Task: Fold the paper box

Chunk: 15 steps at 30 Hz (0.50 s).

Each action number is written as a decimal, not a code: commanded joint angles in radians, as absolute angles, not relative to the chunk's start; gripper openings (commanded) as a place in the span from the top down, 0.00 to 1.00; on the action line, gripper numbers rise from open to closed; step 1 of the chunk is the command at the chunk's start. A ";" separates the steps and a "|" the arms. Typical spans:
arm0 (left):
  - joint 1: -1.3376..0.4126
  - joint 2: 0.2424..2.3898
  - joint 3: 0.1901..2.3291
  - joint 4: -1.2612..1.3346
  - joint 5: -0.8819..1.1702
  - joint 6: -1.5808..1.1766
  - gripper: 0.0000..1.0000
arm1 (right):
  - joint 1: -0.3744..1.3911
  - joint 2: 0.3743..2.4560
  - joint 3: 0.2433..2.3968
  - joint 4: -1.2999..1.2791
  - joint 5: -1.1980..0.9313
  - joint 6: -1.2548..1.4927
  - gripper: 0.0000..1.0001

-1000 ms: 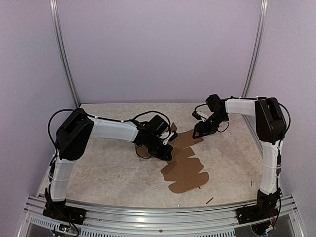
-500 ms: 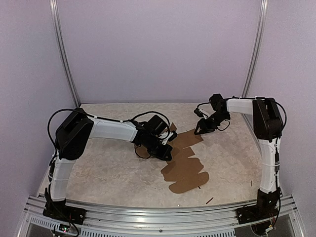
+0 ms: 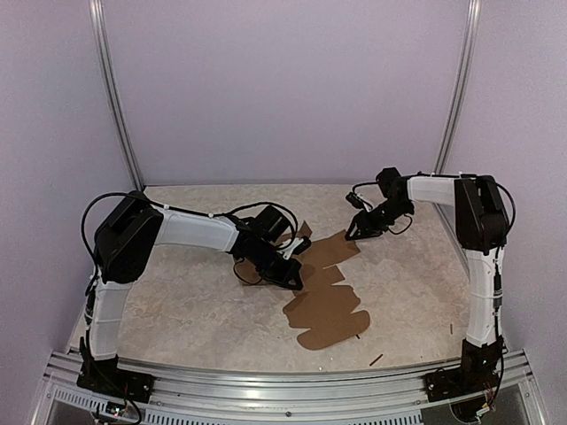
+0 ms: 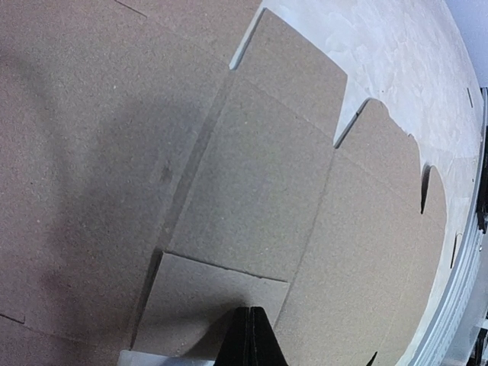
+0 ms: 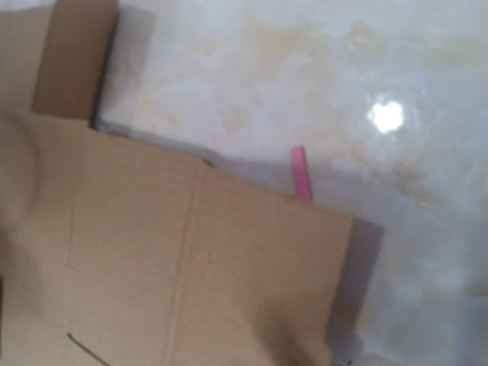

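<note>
The paper box (image 3: 326, 297) is a flat brown die-cut cardboard sheet lying in the middle of the table. My left gripper (image 3: 291, 268) is at the sheet's left edge. In the left wrist view its black fingertips (image 4: 252, 329) are pressed together over a small flap (image 4: 198, 301) of the paper box (image 4: 259, 191), with nothing between them. My right gripper (image 3: 354, 235) is at the sheet's far right corner. In the right wrist view the paper box (image 5: 152, 252) fills the lower left and hides the jaws. That corner casts a shadow on the table.
A thin pink stick (image 5: 300, 174) pokes out from behind the cardboard's far edge. Two tiny dark sticks (image 3: 376, 359) (image 3: 450, 328) lie near the front right. A metal rail (image 3: 283, 390) runs along the table's near edge, with walls close behind and beside.
My left gripper has slid a little left and nearer, and the sheet has shifted left with it. My right gripper has moved slightly back towards the sheet's far corner.
</note>
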State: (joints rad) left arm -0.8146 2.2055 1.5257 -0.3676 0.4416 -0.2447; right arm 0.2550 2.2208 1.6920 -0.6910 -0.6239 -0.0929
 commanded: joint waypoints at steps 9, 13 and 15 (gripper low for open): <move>-0.801 2.222 1.470 -0.446 0.390 -0.233 1.00 | 0.267 2.242 1.691 -0.733 -0.504 -0.054 0.46; -0.801 2.224 1.470 -0.443 0.390 -0.239 1.00 | 0.267 2.277 1.707 -0.747 -0.623 -0.070 0.47; -0.801 2.224 1.470 -0.442 0.391 -0.241 1.00 | 0.267 2.307 1.719 -0.765 -0.727 -0.076 0.51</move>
State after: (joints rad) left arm -0.8127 2.2005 1.5120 -0.3519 0.4454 -0.2386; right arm 0.2615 2.2353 1.6928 -0.7158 -0.5747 -0.0662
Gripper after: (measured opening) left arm 0.008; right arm 0.518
